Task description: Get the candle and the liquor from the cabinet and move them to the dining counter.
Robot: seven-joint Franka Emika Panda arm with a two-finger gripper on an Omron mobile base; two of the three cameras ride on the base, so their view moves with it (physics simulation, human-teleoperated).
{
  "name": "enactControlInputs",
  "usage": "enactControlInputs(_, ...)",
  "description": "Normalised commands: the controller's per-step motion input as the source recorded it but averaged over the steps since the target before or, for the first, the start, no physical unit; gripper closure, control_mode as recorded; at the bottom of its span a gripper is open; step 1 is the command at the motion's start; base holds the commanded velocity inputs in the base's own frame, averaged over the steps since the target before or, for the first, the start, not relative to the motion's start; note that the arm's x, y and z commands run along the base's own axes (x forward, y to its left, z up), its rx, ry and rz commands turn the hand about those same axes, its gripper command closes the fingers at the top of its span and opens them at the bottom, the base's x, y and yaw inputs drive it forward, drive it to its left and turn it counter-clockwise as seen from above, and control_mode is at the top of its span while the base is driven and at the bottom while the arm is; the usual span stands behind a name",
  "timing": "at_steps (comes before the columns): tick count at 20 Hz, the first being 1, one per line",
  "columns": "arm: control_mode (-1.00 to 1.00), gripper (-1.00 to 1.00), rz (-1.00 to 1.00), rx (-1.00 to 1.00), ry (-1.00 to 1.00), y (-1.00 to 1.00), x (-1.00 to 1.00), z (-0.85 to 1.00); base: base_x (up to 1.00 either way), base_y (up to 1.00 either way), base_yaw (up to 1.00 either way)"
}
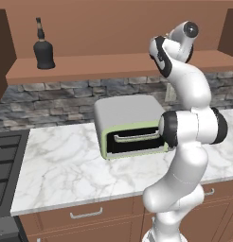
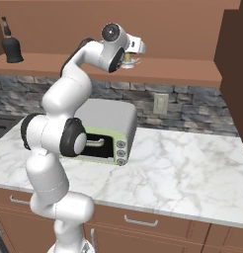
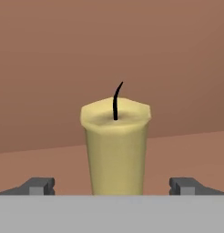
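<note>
A brown wooden shelf (image 1: 113, 64) runs along the wall inside the cabinet (image 2: 158, 24). 2 things stand on it, well apart: a black bottle of liquor (image 1: 43, 53) at the left end and a pale yellow candle (image 3: 115, 145). Below, a white marble worktop (image 1: 66, 165) holds 1 grey toaster oven (image 1: 130, 125).

The liquor (image 1: 43, 51) is set on the cabinet (image 1: 113, 64) shelf, far to the left. The candle (image 3: 115, 148) is placed on the same shelf, well to the right, between the two fingertips (image 3: 38, 185) of the gripper (image 3: 112, 187). Below the shelf, a toaster oven (image 1: 130, 125) is set on the marble worktop (image 1: 61, 165), against the stone wall (image 1: 52, 99). A stove (image 1: 5, 165) is seen left of the worktop.
</note>
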Motion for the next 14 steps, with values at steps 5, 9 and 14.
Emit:
enactControlInputs(5, -1.00, -1.00, 0.00, 0.00, 0.00, 0.00, 0.00, 0.00, 0.00, 0.00, 0.00)
enactControlInputs(9, -1.00, 1.00, 0.00, 0.00, 0.00, 0.00, 0.00, 0.00, 0.00, 0.00, 0.00)
enactControlInputs(14, -1.00, 1.00, 0.00, 0.00, 0.00, 0.00, 0.00, 0.00, 0.00, 0.00, 0.00)
